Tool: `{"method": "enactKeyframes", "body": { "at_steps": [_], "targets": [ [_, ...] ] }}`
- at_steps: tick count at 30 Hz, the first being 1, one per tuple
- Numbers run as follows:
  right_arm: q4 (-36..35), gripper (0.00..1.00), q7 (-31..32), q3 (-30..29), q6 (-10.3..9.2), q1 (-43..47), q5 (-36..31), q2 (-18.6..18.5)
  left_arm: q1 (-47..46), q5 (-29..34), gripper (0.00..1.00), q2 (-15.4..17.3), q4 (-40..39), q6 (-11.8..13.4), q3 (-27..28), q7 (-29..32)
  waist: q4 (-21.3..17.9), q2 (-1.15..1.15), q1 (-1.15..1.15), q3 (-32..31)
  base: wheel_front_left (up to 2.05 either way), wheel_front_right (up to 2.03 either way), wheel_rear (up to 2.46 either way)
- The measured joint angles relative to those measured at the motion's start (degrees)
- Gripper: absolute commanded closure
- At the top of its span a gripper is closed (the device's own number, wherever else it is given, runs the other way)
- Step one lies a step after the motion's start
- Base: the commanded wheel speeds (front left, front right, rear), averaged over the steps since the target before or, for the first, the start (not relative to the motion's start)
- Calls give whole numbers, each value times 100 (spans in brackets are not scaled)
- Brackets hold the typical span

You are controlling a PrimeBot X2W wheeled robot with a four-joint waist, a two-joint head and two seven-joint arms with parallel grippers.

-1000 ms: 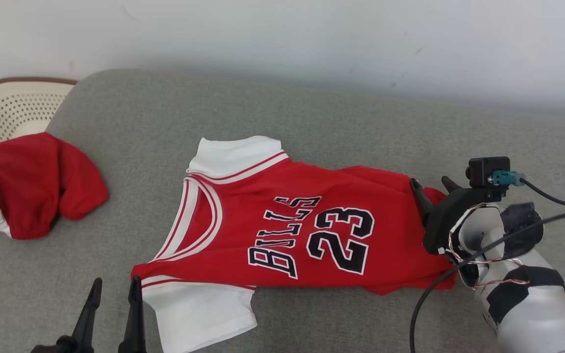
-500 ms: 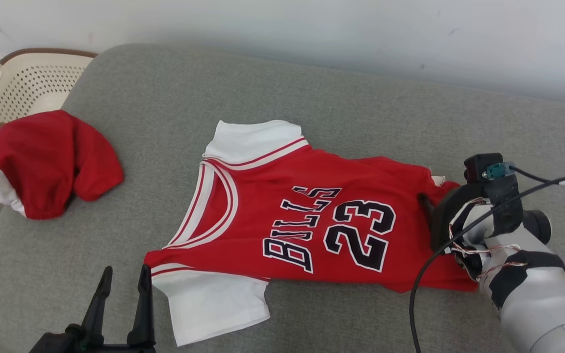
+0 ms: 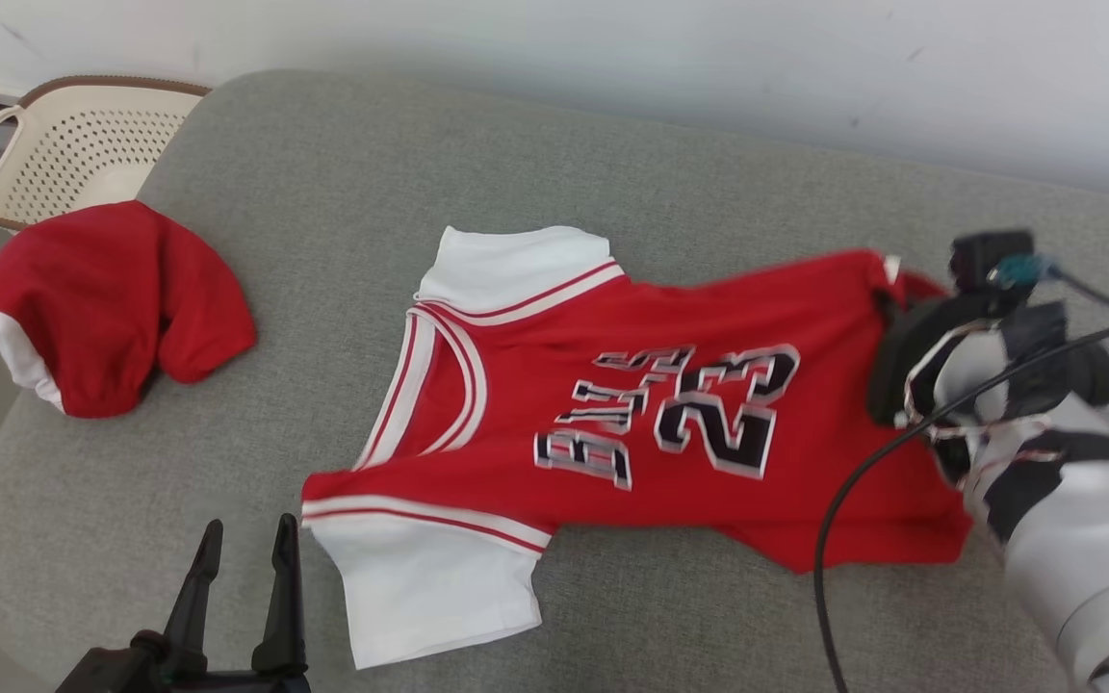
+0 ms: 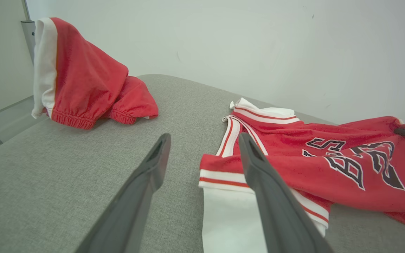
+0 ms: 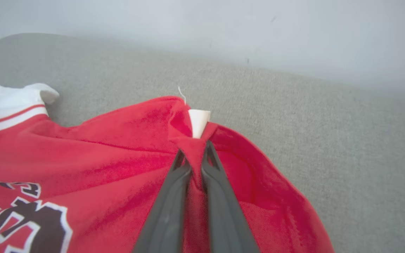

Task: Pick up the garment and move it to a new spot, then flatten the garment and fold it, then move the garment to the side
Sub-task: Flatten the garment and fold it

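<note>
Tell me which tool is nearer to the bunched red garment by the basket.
Left. The left tool stands open in front of the bunched red garment, apart from it. The right tool is far across the cushion, shut on the hem of the jersey.

A grey fabric cushion (image 3: pixel 323 192) lies against a pale wall (image 3: pixel 612 58), a cream perforated basket (image 3: pixel 73 144) beside it.

On the cushion (image 3: pixel 323 192), shorts (image 3: pixel 112 308) lie left of the jersey (image 3: pixel 612 404), basket (image 3: pixel 73 154) behind.
</note>
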Motion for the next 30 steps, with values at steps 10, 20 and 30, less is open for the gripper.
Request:
{"method": "enactKeyframes", "body": {
  "at_steps": [10,20,30],
  "targets": [
    [-324,100,-569,-14,2,-760,388,-171,16,-42,0,0,24,23,-42,0,-122,0,0,-97,0,0,0],
    [63,0,-611,263,2,-781,456,-104,5,-85,0,0,57,19,-148,0,-16,0,0,-25,0,0,0],
    [-25,0,-449,442,2,-427,896,36,43,-49,0,0,96,26,-30,0,-131,0,-1,-168,0,0,0]
  ]
}}
